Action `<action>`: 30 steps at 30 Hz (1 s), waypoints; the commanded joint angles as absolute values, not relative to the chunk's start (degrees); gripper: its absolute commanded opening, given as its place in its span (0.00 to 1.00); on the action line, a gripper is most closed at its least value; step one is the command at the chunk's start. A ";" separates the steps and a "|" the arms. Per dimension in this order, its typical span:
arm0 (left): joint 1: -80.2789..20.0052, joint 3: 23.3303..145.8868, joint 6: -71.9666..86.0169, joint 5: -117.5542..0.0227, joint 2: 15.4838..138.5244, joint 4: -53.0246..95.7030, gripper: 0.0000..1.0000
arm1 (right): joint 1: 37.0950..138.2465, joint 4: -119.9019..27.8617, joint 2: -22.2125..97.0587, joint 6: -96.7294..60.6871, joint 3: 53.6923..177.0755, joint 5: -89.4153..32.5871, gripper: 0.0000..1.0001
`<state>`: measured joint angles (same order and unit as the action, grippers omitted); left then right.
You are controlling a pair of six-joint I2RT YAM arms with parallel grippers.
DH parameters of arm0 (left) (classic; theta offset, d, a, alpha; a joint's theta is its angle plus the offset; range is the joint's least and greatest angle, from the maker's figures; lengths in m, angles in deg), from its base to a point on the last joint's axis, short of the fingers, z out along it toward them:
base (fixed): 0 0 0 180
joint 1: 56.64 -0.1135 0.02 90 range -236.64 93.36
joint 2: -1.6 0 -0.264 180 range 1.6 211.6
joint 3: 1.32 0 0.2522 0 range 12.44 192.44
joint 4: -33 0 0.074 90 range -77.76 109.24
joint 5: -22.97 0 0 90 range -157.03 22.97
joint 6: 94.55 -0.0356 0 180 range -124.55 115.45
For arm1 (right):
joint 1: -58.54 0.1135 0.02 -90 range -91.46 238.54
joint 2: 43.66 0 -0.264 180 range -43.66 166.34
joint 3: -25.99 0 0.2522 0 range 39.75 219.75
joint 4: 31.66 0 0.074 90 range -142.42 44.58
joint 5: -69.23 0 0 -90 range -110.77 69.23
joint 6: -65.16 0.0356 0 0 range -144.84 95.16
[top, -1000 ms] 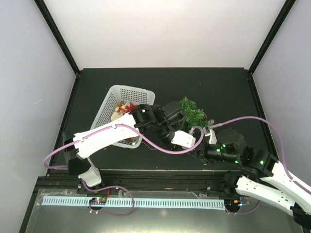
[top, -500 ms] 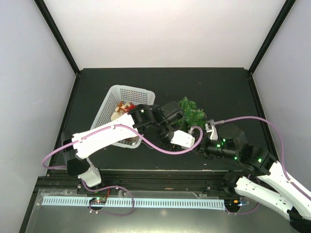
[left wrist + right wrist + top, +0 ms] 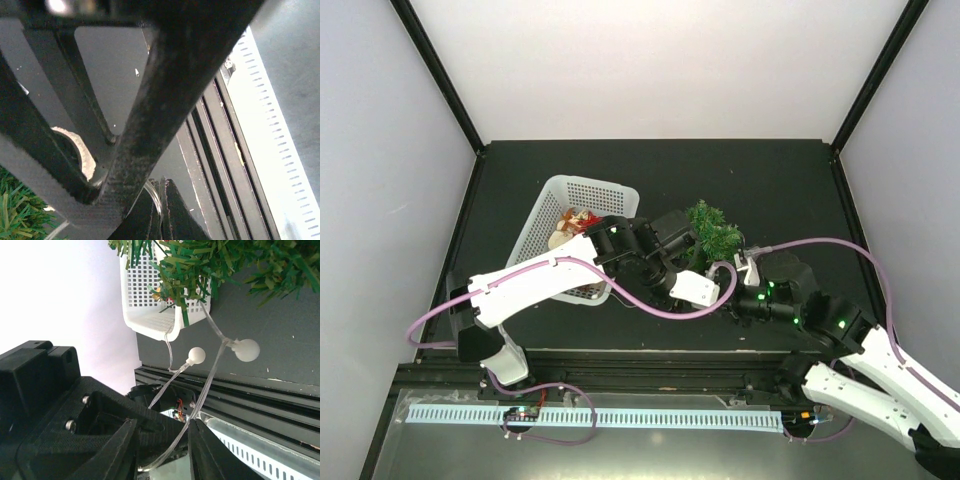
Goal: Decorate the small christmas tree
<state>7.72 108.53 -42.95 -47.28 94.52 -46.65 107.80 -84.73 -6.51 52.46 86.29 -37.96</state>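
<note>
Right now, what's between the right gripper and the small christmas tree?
A clear light string with two white bulbs, running from the right gripper up into the small christmas tree, seen in the right wrist view.

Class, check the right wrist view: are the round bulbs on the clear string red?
No: both round bulbs on the clear string hanging from the small christmas tree are white.

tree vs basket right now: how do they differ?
Look: the small christmas tree is bushy dark green needles; the basket is white plastic mesh.
Place: in the top view the basket sits left of the tree.
Load: the basket holds red and cream ornaments; a clear string of white bulbs hangs from the tree.
Shared: both stand on the dark table.
</note>
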 commanded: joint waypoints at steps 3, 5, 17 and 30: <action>8.05 108.75 -42.87 -46.90 93.25 -45.19 0.02 | 107.64 -80.73 -5.19 52.63 85.67 -41.49 0.31; 8.05 108.65 -42.96 -47.03 93.35 -45.05 0.01 | 107.59 -80.68 -4.76 52.27 85.92 -42.13 0.36; 8.02 108.03 -43.23 -47.60 93.50 -44.60 0.02 | 107.40 -79.71 -3.41 51.37 86.19 -44.47 0.20; 8.05 105.22 -43.08 -50.12 92.50 -43.70 0.02 | 105.96 -81.97 -4.61 49.78 87.07 -44.76 0.01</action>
<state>7.98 106.48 -43.49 -47.45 93.39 -45.12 106.51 -82.29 -3.01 50.52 85.88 -42.62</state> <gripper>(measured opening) 0.020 0.022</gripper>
